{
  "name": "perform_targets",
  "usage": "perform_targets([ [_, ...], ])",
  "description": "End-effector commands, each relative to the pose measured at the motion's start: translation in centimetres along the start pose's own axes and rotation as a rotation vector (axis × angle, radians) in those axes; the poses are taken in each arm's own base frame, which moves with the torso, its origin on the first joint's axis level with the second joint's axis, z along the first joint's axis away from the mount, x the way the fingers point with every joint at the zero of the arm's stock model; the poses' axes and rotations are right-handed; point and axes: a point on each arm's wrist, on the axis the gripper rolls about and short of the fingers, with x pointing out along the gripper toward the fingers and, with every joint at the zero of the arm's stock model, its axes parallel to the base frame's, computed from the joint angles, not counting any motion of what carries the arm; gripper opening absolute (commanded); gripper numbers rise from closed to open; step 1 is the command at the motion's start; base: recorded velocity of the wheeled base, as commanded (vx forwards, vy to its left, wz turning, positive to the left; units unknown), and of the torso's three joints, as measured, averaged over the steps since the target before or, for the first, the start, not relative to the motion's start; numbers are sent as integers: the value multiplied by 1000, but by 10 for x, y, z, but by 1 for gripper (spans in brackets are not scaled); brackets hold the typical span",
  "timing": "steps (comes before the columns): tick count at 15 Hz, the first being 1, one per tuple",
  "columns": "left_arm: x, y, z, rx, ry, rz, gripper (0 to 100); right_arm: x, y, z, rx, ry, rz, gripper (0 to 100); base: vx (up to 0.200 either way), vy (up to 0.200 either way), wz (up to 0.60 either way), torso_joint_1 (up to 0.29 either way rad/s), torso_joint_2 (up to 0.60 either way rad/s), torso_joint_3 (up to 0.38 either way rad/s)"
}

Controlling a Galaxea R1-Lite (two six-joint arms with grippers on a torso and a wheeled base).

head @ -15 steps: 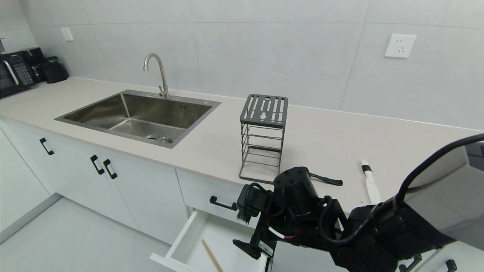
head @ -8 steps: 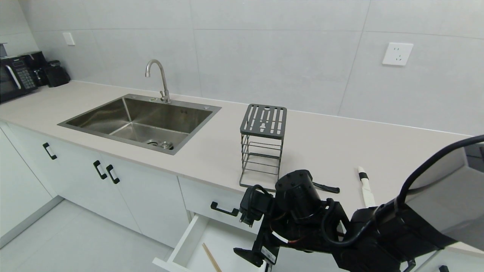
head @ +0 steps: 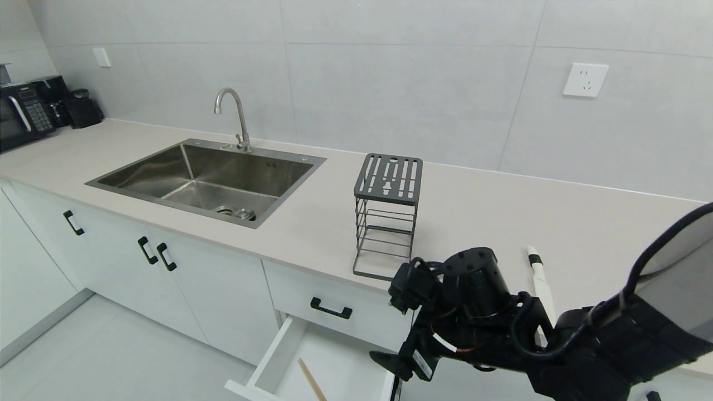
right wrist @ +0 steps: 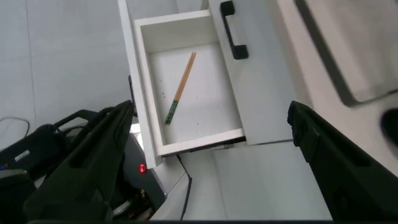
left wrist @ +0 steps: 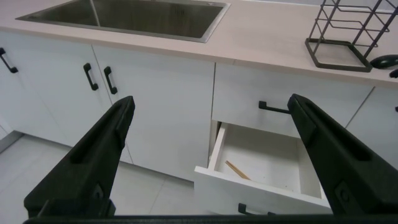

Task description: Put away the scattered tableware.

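Pale countertop (head: 490, 211) in front of you carries a wire rack (head: 387, 217) and, to its right, a white utensil (head: 539, 271). Below, the open drawer (right wrist: 211, 74) holds a pair of chopsticks. Your left gripper (left wrist: 211, 102) and right gripper (right wrist: 208, 118) both hang spread wide, holding nothing.

We are finding nothing we can read: the small mark inside the sink (head: 167, 201), the keypad on the microwave (head: 16, 117) and the green ends of the chopsticks (right wrist: 181, 87) are all showing too small to make out.
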Motion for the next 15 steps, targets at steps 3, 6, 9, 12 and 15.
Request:
perform_targets([
  [3,0,0,0,0,1,1,100,-39,-11,-4,70,-27,-81,100,0,0,0,0,0,0],
  [6,0,0,0,0,1,0,100,-52,-20,-1,92,-55,-138,100,0,0,0,0,0,0],
  [9,0,0,0,-2,1,0,100,-54,-30,0,125,-65,-170,100,0,0,0,0,0,0],
  [12,0,0,0,-2,1,0,100,-55,-35,-4,140,-57,-186,100,0,0,0,0,0,0],
  [15,0,0,0,0,1,0,100,-61,-56,-13,190,-41,-245,100,0,0,0,0,0,0],
])
